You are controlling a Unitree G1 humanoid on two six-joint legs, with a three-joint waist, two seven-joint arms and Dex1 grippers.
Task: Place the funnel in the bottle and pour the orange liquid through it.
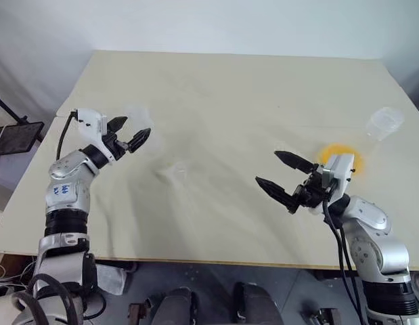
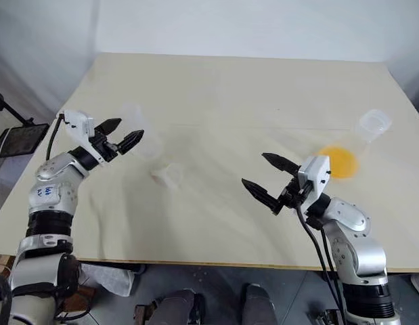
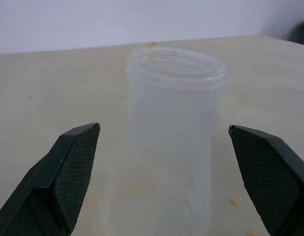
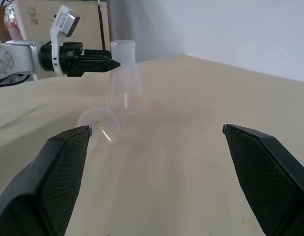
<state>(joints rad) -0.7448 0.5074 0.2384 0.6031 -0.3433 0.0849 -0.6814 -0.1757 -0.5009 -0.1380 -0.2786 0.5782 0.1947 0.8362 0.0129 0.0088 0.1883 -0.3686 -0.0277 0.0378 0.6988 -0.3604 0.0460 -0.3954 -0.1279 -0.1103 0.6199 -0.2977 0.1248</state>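
Observation:
The bottle (image 4: 124, 78), a slim clear flask, stands at the table's left. My left gripper (image 1: 132, 131) is open just short of its neck (image 3: 171, 123), with one finger on each side and neither touching. The funnel (image 1: 174, 170), tiny and clear, lies on its side on the table (image 1: 223, 95) a little to the right of the bottle (image 4: 98, 125). The orange liquid (image 2: 339, 162) pools in the base of a broader clear flask (image 2: 373, 125) at the right. My right gripper (image 1: 268, 168) hovers open and empty left of that flask, pointing toward the funnel.
A black stand with a dark tablet (image 1: 16, 135) sits off the table's left edge. A few small orange drops (image 3: 234, 201) dot the tabletop beside the bottle. Bare tabletop lies between the two arms and toward the far edge.

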